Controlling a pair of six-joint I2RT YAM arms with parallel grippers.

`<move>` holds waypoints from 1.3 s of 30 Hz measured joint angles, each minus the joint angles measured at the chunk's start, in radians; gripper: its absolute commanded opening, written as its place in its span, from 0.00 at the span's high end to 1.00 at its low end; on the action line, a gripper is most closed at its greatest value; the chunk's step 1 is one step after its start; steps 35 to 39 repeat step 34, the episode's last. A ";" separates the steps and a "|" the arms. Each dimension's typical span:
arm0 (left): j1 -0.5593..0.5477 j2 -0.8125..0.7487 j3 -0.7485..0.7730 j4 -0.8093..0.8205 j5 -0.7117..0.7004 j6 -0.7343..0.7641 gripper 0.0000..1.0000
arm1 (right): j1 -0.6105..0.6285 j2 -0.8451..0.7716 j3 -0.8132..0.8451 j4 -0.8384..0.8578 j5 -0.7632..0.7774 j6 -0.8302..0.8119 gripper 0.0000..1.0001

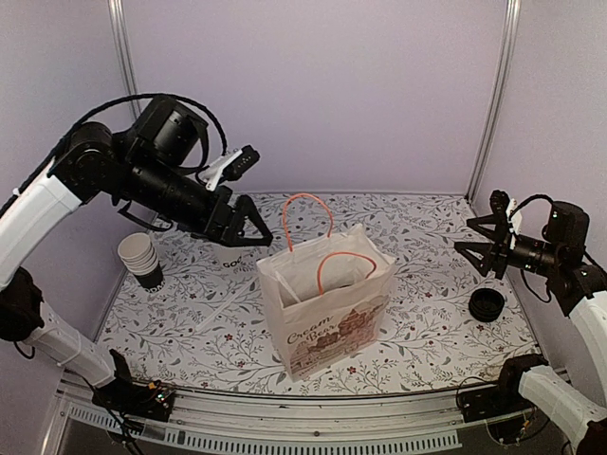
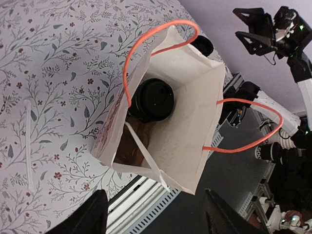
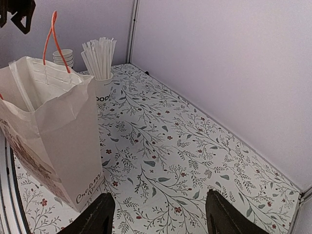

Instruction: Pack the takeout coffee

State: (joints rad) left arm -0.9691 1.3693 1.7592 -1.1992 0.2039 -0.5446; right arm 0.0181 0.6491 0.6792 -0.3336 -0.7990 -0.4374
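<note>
The takeout coffee, a black cup with a round black lid, stands inside the white paper bag with orange handles; the left wrist view looks down onto it. From the top view the bag stands upright mid-table and hides the cup. My left gripper is open and empty, hanging above the bag's left rim. My right gripper is open and empty too, held above the table to the right of the bag.
A stack of lidless cups stands at the left edge. A low stack of black lids lies on the right. A straw holder full of wrapped straws stands behind the bag. One loose straw lies on the floral tablecloth.
</note>
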 measured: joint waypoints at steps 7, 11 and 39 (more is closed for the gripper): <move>-0.037 0.019 0.017 0.111 -0.251 0.103 0.00 | -0.002 -0.007 -0.008 0.000 -0.001 -0.001 0.29; -0.033 -0.167 -0.175 0.260 -0.429 0.165 0.00 | -0.003 -0.008 -0.010 0.006 0.000 0.008 0.03; 0.338 -0.406 -0.821 0.768 -0.715 0.390 0.00 | -0.006 0.227 0.363 0.078 0.403 0.280 0.01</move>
